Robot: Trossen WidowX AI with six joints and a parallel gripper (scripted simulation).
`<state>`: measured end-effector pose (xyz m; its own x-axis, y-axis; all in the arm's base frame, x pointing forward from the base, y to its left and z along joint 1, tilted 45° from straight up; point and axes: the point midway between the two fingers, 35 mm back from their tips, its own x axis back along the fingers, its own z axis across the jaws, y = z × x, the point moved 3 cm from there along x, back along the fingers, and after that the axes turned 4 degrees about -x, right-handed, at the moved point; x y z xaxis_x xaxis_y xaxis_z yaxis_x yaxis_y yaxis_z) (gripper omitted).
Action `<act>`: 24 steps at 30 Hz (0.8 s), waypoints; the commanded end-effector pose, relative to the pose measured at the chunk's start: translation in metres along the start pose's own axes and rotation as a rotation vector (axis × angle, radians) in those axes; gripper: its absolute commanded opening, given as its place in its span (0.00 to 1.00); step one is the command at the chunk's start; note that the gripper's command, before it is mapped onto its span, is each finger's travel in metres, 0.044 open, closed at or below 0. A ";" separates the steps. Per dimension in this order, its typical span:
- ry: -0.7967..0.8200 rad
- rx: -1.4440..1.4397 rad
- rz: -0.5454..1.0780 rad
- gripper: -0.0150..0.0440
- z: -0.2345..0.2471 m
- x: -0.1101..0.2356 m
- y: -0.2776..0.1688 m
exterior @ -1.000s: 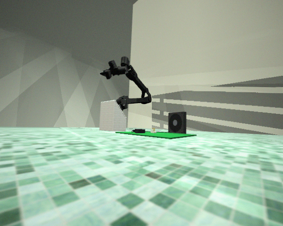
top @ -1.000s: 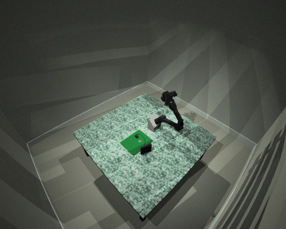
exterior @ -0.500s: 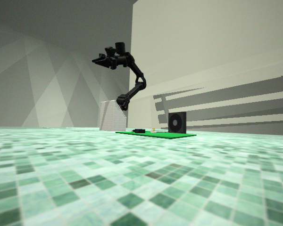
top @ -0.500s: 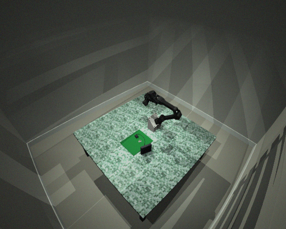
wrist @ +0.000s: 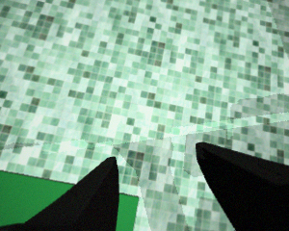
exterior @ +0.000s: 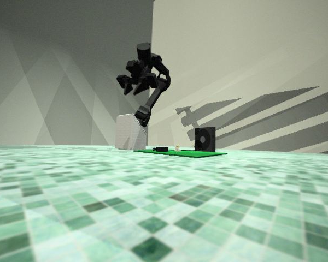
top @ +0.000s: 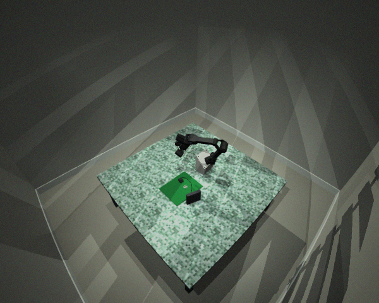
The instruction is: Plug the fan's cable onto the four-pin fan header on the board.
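Observation:
The green board (top: 170, 189) (exterior: 198, 154) (wrist: 19, 202) lies flat on the table. The cable's black plug (top: 180, 180) (exterior: 162, 149) lies on the board, apart from the small pale header (top: 185, 187) (exterior: 177, 148) with its pins up. The thin black cable (top: 191, 185) curves from the plug round to the black fan (top: 193, 197) (exterior: 209, 139), which stands upright at the board's edge. My gripper (exterior: 129, 94) (wrist: 156, 157) is open and empty, fingers partly apart. It hangs high above the table, off to the side of the board; plug and header are outside the wrist view.
The arm's base sits on a pale block (top: 200, 165) (exterior: 126, 132) beside the board. The fan is the tallest thing at the board. The mosaic-patterned table (top: 183, 247) (exterior: 74, 197) (wrist: 87, 72) extends on all sides of it.

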<state>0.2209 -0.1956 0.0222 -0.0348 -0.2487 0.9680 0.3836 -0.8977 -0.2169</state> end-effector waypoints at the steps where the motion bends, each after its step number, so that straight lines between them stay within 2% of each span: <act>1: 0.031 -0.096 0.195 0.61 0.032 -0.033 -0.023; 6: 0.046 -0.318 0.491 0.61 0.076 -0.071 -0.060; 11: -0.026 -0.593 0.772 0.61 0.109 -0.100 -0.096; 17: -0.030 -0.604 0.782 0.61 0.110 -0.101 -0.097; 24: -0.030 -0.604 0.783 0.61 0.113 -0.128 -0.113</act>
<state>0.2896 -0.0277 -0.0557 0.0480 -0.8447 0.5331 -0.2318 -0.5285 -0.8166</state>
